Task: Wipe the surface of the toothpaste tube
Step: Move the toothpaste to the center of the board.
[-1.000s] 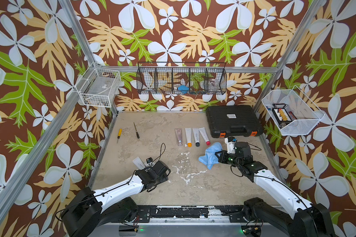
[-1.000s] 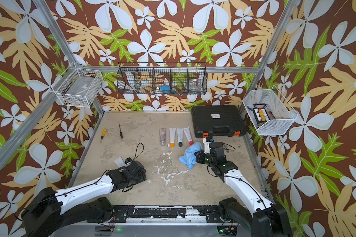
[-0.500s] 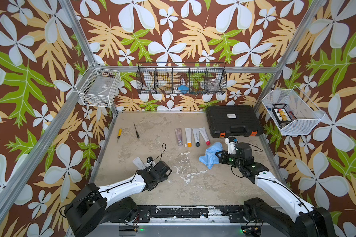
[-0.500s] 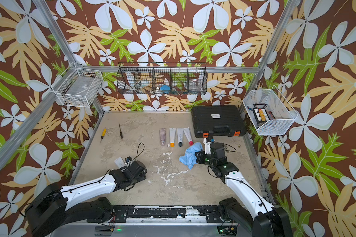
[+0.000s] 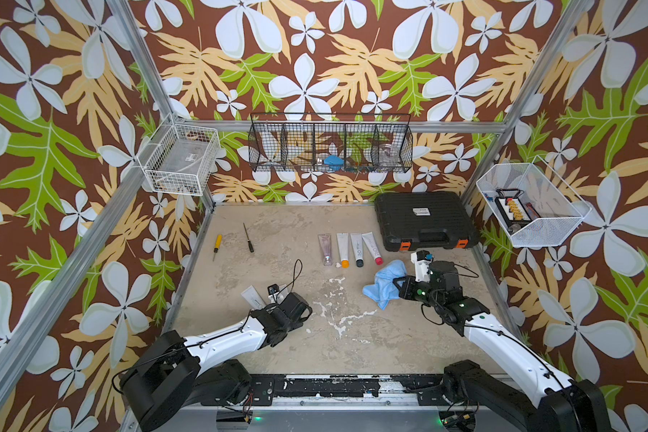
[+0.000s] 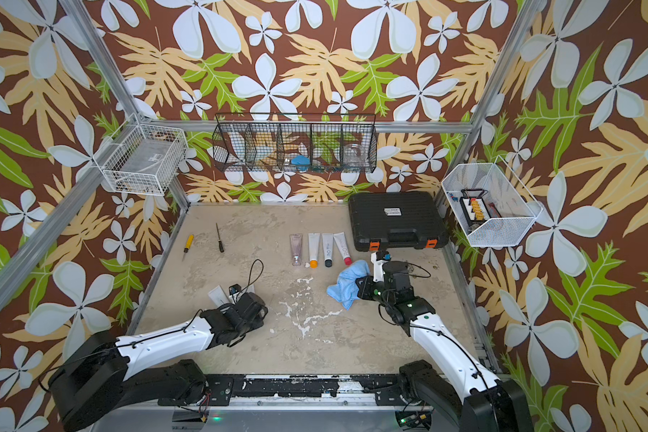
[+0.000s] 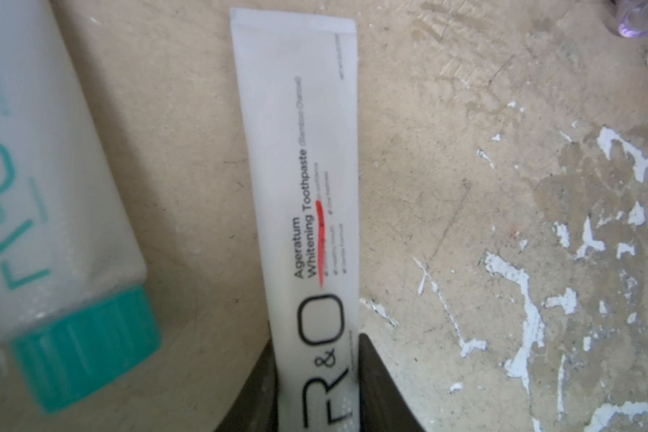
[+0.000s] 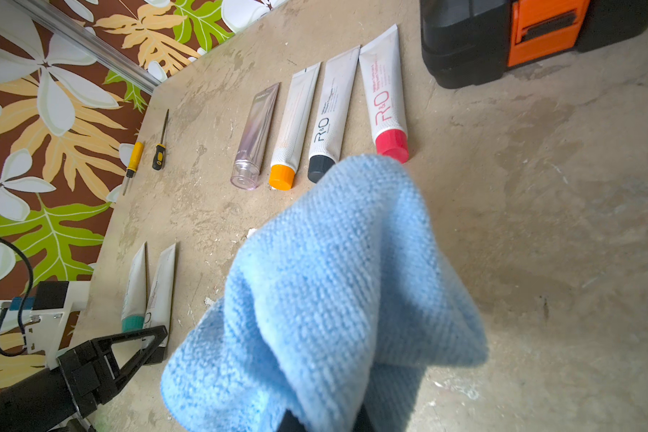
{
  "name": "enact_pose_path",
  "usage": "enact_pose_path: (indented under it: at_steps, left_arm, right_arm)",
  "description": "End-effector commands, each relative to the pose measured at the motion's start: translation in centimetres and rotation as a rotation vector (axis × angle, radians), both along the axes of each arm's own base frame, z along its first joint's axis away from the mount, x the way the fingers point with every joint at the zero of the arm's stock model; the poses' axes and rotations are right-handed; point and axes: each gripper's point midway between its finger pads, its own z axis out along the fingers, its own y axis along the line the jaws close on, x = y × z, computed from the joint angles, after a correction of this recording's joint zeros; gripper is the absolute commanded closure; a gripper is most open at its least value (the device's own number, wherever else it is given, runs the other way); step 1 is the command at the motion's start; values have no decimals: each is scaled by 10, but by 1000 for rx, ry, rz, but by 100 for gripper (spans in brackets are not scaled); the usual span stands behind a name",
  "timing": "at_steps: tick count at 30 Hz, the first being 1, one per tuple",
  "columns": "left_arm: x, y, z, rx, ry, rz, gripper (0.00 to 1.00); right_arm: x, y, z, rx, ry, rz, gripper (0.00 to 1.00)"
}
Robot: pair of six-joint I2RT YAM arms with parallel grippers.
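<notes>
Left hand (image 7: 317, 348) pinches toothpaste tube (image 7: 307, 168) near its cap; cloth (image 8: 333, 280) well apart.

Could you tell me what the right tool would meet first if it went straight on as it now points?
Probably the black-capped tube, next to the red-capped tube: the right tool, shut on the blue cloth, aims at the row's cap ends. Depth is unclear, so it could pass above them.

Bare table (image 5: 352, 348) at centre front gives free passage. Obstructions: teal-capped tube (image 7: 60, 224) just beside the toothpaste tube (image 7: 303, 149); blue cloth (image 5: 384, 284) near the four-tube row (image 5: 357, 247); black case (image 5: 423, 220) (rear right corner); two screwdrivers (image 5: 219, 239) rear left.
</notes>
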Motion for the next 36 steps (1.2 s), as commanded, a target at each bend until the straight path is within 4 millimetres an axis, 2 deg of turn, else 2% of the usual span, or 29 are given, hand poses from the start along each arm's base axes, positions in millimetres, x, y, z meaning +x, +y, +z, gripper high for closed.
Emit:
enact_pose_path:
  at_steps: [1,5,11,15,18,22,27,36]
  left_arm:
    - [-13,-7,-6,-3,72,-96,77]
    - [-2,-36,11,-27,0,-261,81]
    - [6,-83,27,-4,-69,-523,81]
    - [7,-117,37,6,-136,-672,81]
    - [8,-136,37,23,-162,-762,81]
    - [9,-148,32,47,-168,-833,80]
    - [9,-163,26,39,-168,-895,80]
    - [13,-181,12,85,-158,-943,79]
  right_arm:
    - [4,-1,1,-5,-15,-9,100]
    - [5,0,4,-3,-16,-3,100]
    - [5,0,9,0,-15,-7,100]
    - [5,-3,19,6,-28,-11,100]
    - [5,-4,29,18,-39,-8,100]
    - [3,-1,37,18,-25,19,100]
    - [-2,4,36,27,-4,50,100]
    - [-2,-8,28,-23,1,2,100]
